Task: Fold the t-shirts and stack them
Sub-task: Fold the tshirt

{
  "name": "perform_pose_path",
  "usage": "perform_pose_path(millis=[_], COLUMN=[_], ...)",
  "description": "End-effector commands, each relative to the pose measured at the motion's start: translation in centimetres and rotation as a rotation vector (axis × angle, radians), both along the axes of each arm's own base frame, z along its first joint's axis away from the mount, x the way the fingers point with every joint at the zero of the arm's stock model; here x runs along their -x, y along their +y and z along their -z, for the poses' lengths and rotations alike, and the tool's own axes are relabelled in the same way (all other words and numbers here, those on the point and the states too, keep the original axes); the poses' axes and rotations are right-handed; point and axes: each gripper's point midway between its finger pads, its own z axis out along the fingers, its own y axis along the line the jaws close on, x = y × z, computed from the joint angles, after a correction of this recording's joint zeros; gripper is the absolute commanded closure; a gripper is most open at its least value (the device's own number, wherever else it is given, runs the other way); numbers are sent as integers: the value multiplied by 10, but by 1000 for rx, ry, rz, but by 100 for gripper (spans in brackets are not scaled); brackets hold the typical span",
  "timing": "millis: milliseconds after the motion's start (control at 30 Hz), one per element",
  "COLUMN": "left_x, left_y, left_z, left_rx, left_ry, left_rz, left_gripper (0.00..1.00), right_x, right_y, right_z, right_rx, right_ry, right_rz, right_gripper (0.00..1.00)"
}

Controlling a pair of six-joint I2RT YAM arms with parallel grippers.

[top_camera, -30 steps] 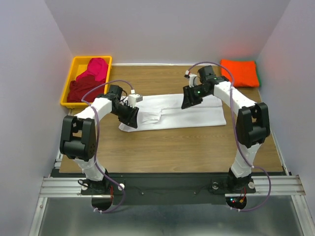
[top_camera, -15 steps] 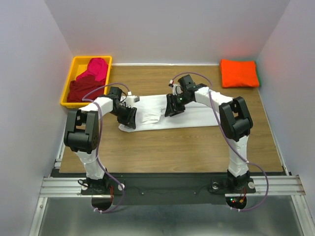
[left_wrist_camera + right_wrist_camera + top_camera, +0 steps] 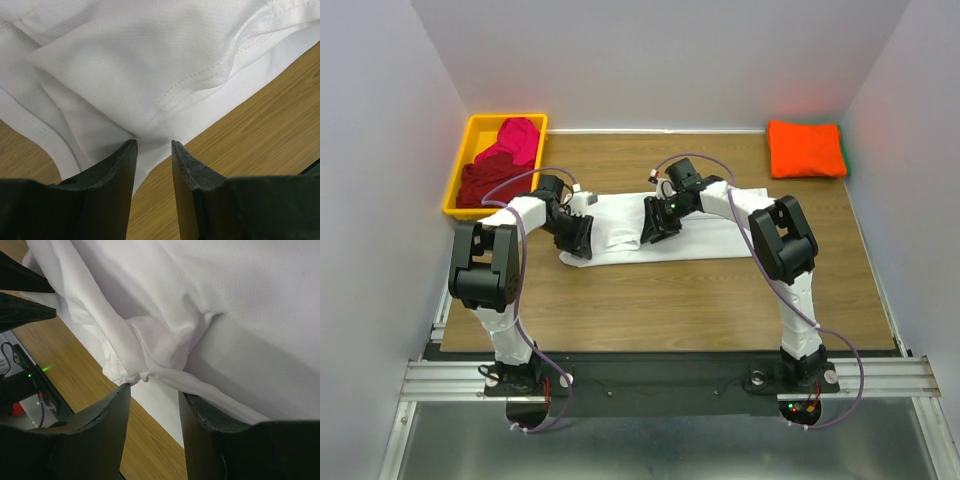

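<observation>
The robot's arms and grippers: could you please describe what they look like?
The left arm and right arm have white shells with black joint housings, and each trails a purple cable. The left gripper and right gripper have black tapered fingers.

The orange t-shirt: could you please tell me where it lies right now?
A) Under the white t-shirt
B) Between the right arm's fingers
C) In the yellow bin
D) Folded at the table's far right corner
D: the orange t-shirt lies folded on the table at its far right corner, apart from the white t-shirt and the yellow bin.
</observation>
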Motion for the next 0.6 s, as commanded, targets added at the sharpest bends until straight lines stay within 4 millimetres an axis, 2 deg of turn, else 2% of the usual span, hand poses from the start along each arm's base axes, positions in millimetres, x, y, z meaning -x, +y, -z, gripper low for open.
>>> perform_pose_path(millis=[0, 367, 500, 567], left_x=[-13, -22, -26, -26], left_y=[-1, -9, -10, -10], left_z=[-13, -19, -19, -18], left_rx=[15, 55, 63, 61], left_ry=[-41, -65, -64, -61], left_rz=[-14, -13, -21, -26], left_gripper=[56, 70, 80, 82], right_x=[-7, 1, -3, -4], right_y=[23, 28, 31, 31], right_z=[-23, -42, -37, -33], right_rx=[-81, -138, -137, -133], right_ry=[-46, -39, -32, -21], right_rz=[-29, -52, -48, -45], right_gripper=[51, 51, 52, 55])
